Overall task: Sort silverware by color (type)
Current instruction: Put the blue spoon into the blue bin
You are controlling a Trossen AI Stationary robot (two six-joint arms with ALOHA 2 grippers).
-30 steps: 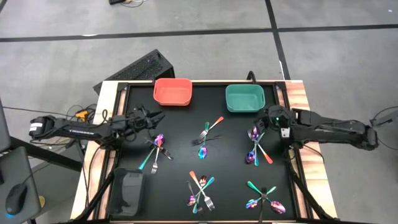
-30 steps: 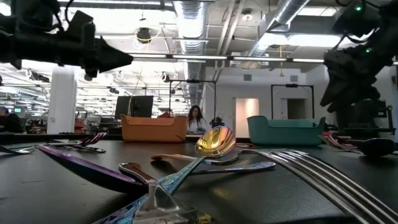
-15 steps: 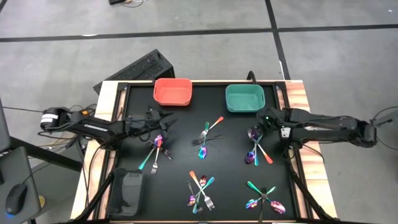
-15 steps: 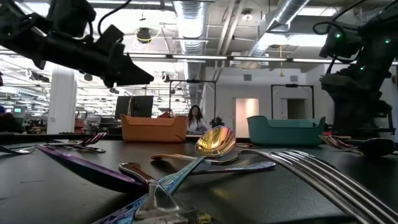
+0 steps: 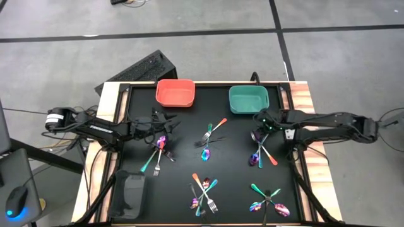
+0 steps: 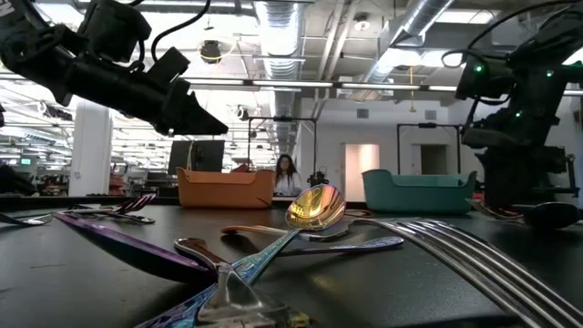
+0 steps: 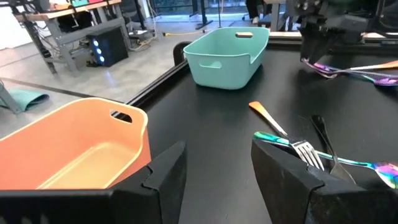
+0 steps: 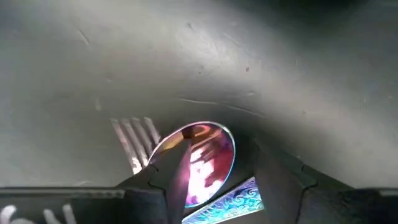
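- left gripper (image 5: 169, 124) is out over the black mat (image 5: 233, 164), just below the red bin (image 5: 175, 93), fingers apart w/ nothing between them
- it hangs right above the left pile (image 5: 158, 151) of silverware (purple spoon, teal handle, a fork), not touching afaict
- right gripper (image 5: 259, 126) sits at the top of the right pile (image 5: 260, 150), just below the teal bin (image 5: 248, 99)
- its fingers are spread either side of a shiny purple spoon bowl (image 8: 202, 158), fork tines (image 8: 134, 146) just beside it; can't tell if the pads touch the spoon
- rest of the cutlery is on the mat in crossed piles: mid pile (image 5: 211, 135), lower mid pile (image 5: 203, 192), lower right pile (image 5: 268, 200)
- both bins look empty from above
- black bin (image 5: 128, 192) sits at the left edge, near the front corner
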